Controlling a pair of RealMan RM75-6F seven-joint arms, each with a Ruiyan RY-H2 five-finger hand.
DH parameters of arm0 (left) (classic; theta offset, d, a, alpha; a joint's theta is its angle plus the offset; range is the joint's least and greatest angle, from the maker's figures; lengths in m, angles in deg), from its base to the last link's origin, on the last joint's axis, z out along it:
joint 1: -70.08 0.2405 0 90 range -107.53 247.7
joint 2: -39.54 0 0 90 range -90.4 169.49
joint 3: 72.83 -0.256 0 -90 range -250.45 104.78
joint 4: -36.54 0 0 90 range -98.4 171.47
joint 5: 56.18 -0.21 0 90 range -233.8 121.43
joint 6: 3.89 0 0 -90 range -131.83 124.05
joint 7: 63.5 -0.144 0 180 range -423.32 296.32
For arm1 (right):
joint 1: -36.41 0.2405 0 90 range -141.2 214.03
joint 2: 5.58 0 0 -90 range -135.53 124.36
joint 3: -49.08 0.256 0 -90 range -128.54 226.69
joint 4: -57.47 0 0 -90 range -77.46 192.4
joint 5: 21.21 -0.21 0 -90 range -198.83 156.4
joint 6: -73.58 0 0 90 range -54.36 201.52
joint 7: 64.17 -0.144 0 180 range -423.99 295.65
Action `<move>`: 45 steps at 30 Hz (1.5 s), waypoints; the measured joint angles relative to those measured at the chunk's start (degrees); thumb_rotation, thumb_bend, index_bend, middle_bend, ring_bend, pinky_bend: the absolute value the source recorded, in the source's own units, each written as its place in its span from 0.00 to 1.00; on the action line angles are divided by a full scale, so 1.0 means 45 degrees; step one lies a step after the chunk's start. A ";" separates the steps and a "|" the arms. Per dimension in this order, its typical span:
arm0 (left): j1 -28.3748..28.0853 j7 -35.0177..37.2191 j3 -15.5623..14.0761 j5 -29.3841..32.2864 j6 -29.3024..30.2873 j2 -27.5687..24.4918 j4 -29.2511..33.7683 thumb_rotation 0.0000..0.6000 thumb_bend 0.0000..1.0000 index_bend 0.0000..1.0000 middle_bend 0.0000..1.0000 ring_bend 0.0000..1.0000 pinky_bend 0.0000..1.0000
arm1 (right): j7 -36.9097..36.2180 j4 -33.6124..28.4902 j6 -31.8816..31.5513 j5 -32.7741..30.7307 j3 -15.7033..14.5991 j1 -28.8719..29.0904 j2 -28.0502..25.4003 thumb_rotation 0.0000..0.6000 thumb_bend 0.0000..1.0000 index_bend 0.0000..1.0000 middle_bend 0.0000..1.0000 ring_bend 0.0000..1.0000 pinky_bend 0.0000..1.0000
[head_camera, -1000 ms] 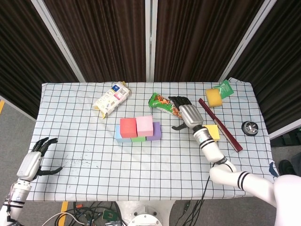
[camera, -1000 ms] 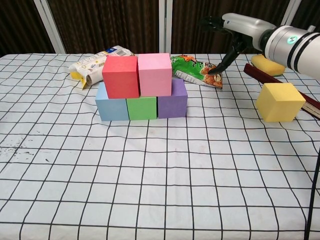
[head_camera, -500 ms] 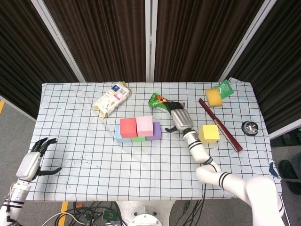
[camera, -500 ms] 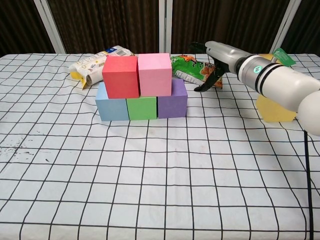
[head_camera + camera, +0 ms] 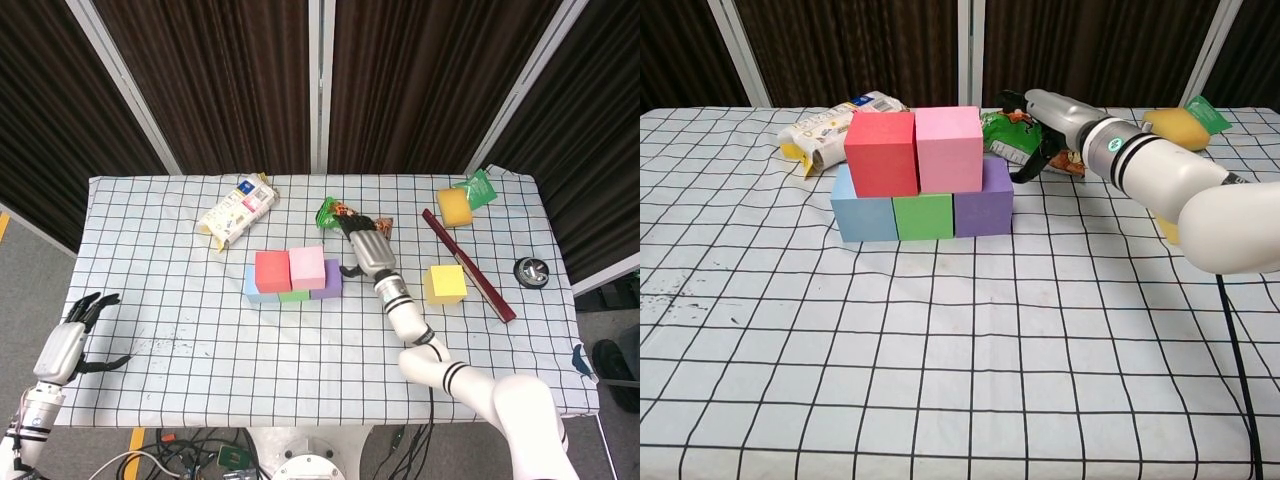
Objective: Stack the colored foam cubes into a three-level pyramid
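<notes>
Blue [image 5: 864, 216], green [image 5: 923, 216] and purple [image 5: 985, 207] cubes form a row, and a red cube [image 5: 882, 152] and a pink cube [image 5: 948, 148] sit on top of them. A yellow cube [image 5: 445, 283] lies alone to the right; in the chest view my right arm hides most of it. My right hand [image 5: 365, 250] hovers just right of the purple cube [image 5: 332, 280], fingers apart, holding nothing; the chest view shows the right hand [image 5: 1040, 125] close to the pink cube's upper right. My left hand [image 5: 70, 345] hovers open at the table's front-left corner.
A green snack bag [image 5: 338, 213] lies right behind my right hand. A white snack pack [image 5: 236, 212] is at the back left. A yellow sponge [image 5: 454, 207], a green packet [image 5: 479, 187], a dark red stick [image 5: 468, 265] and a small black round thing [image 5: 530, 271] lie at the right.
My right hand has swept left, away from the yellow cube to the right side of the purple cube, holding nothing. The cubes and the left hand have not moved.
</notes>
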 measured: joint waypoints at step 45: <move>-0.0167 -0.0031 0.0109 0.0011 -0.0060 -0.0291 0.0745 1.00 0.00 0.11 0.16 0.03 0.01 | 0.3554 -1.1026 -0.0556 -0.3564 0.1282 -0.0298 -0.6599 1.00 0.00 0.00 0.11 0.00 0.00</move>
